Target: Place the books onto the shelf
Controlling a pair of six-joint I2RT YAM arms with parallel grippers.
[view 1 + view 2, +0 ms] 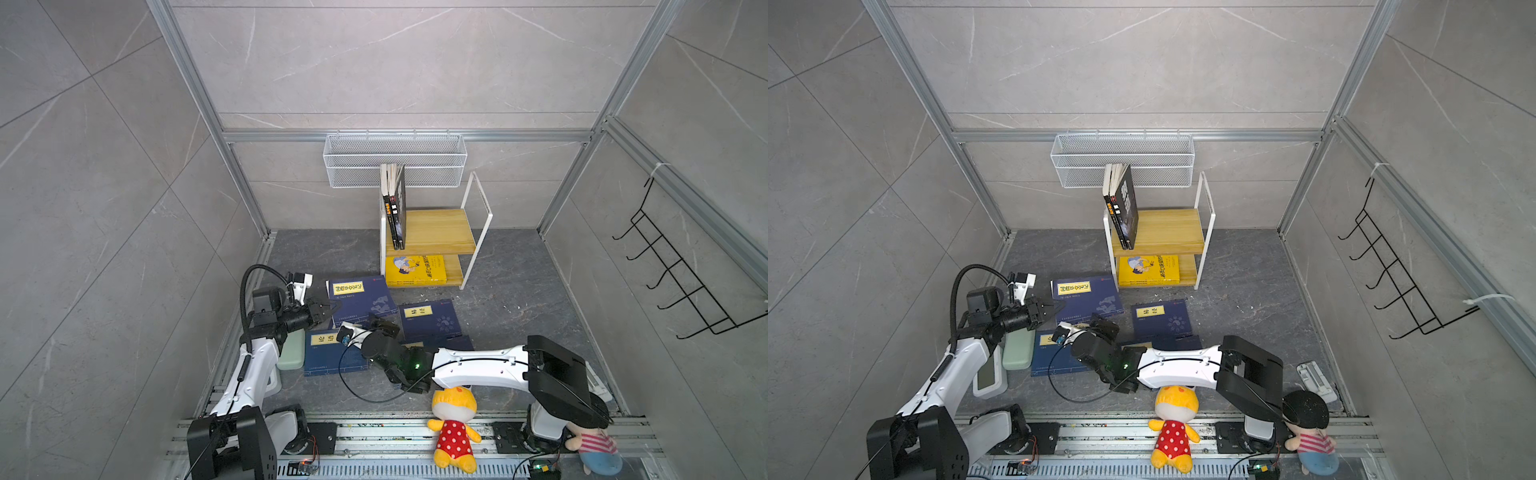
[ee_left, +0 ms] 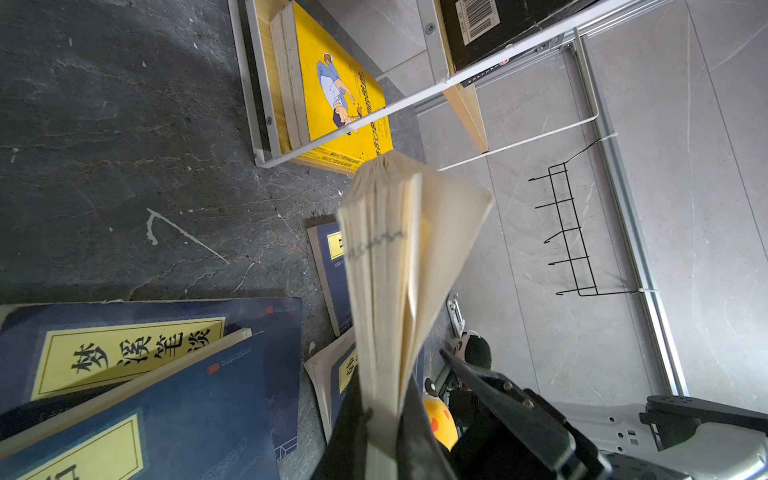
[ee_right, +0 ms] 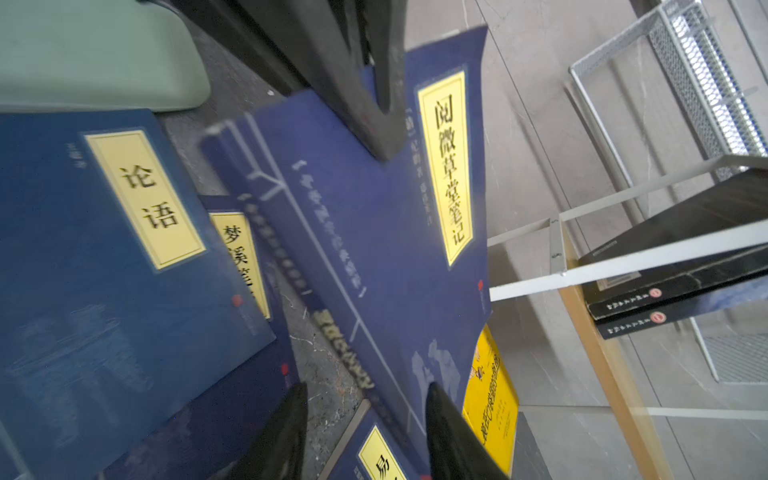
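Note:
My left gripper (image 1: 336, 308) (image 2: 382, 415) is shut on the page edge of a navy book (image 1: 361, 299) (image 3: 374, 249) with a yellow label, and that edge is raised off the floor. My right gripper (image 1: 378, 321) (image 3: 365, 388) is open, its fingers (image 3: 449, 428) straddling the same book's spine edge. More navy books (image 1: 430, 318) (image 1: 332, 353) lie flat on the floor. On the shelf (image 1: 436, 230), two black books (image 1: 395, 208) stand leaning at the upper board's left end. A yellow book (image 1: 415, 270) lies on the lower board.
A white mesh basket (image 1: 395, 160) hangs on the back wall above the shelf. A black hook rack (image 1: 681, 270) is on the right wall. Two plush toys (image 1: 453, 428) (image 1: 594, 444) sit at the front rail. A pale green object (image 1: 293, 353) lies beside my left arm.

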